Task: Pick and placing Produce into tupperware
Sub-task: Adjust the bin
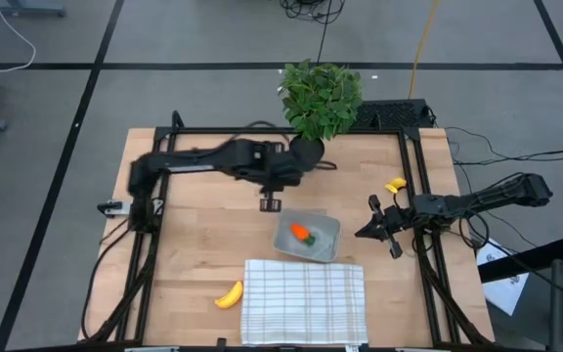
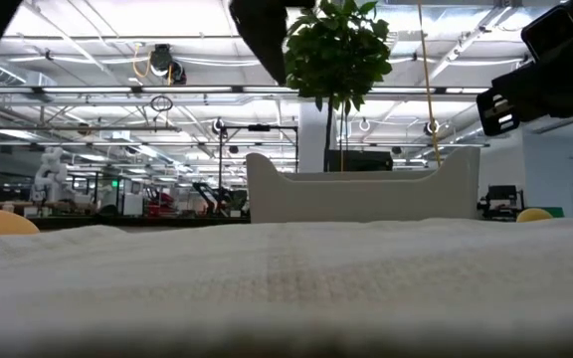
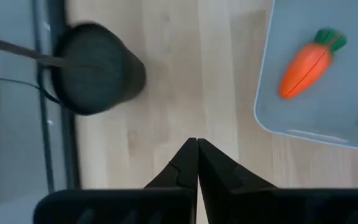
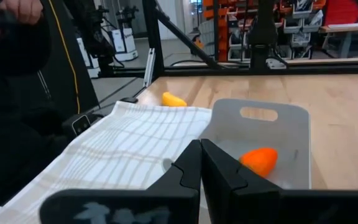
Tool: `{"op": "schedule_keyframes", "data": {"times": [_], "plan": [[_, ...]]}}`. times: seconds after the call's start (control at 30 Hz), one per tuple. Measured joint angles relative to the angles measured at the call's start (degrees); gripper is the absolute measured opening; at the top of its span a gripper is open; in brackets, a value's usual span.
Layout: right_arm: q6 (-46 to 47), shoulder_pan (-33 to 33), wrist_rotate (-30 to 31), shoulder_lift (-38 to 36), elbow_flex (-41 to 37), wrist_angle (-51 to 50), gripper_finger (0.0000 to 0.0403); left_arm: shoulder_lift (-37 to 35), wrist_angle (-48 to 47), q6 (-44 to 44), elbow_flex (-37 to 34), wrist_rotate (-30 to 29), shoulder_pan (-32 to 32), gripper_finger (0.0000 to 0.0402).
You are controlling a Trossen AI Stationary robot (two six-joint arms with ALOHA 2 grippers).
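Note:
The tupperware (image 1: 323, 229) stands on the wooden table just beyond the checked cloth, and the orange carrot (image 1: 303, 233) lies inside it. The banana (image 1: 229, 296) rests on the table left of the cloth. The small yellow fruit (image 1: 395, 185) sits near the table's right edge. My left gripper (image 1: 270, 204) hovers shut over bare wood, just left of and beyond the tupperware (image 3: 328, 106), with the carrot (image 3: 309, 57) in its wrist view. My right gripper (image 1: 363, 232) is shut, just right of the tupperware (image 4: 272, 124), pointing at it and the carrot (image 4: 258, 160).
A leafy plant (image 1: 321, 96) in a black pot (image 3: 95, 68) stands at the table's far edge, close behind my left gripper. The white checked cloth (image 1: 304, 301) covers the near middle. Black frame rails run along the table's sides. A person's hand (image 4: 23, 9) shows off the table's near side.

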Motion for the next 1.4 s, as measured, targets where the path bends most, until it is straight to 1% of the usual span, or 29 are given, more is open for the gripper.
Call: {"op": "schedule_keyframes", "data": {"times": [0.07, 0.13, 0.27, 0.37, 0.47, 0.53, 0.67, 0.77, 0.93, 1.23, 1.4], "plan": [[0.0, 0.0, 0.0, 0.0, 0.0, 0.0, 0.0, -4.7, 3.3, -0.5, -4.2, 0.0, -0.9, 0.001], [0.1, 0.0, 0.0, 0.0, 0.0, -0.2, 0.0, -9.7, 7.8, -2.3, -10.1, 0.1, -1.6, 0.001], [0.1, 0.0, 0.0, 0.0, 0.0, -0.3, 0.0, -19.4, 18.3, -7.2, -25.3, -0.4, -1.5, 0.001], [0.2, 0.0, 0.0, 0.0, 0.0, -0.3, 0.0, -24.9, 26.1, -11.2, -36.9, -0.4, -1.4, 0.001], [0.6, 0.0, 0.0, 0.0, 0.0, -0.3, 0.0, -28.0, 34.1, -14.7, -47.4, -0.1, -1.4, 0.001], [0.6, 0.0, 0.0, 0.1, 0.0, -0.5, 0.0, -28.9, 39.9, -16.9, -53.4, 1.1, -1.6, 0.001], [1.9, 0.0, 0.0, 1.0, 0.0, -0.8, 0.0, -28.9, 50.4, -20.7, -62.5, 2.9, -2.7, 0.001], [3.1, 0.0, 0.0, 2.4, 0.0, -0.8, 0.0, -28.5, 55.4, -23.1, -66.4, 3.5, -3.5, 0.001], [5.7, 0.0, 0.0, 6.4, 0.0, -1.5, 0.0, -28.0, 59.8, -28.0, -68.9, 3.8, -5.8, 0.001], [6.7, 0.0, 0.1, 12.7, 0.0, 0.1, 0.0, -23.6, 65.3, -29.8, -69.2, 3.8, -9.2, 0.001], [6.8, 0.0, 2.9, 15.0, 0.0, 0.3, 0.0, -21.5, 68.7, -31.1, -69.1, 4.5, -9.5, 0.001]]}}
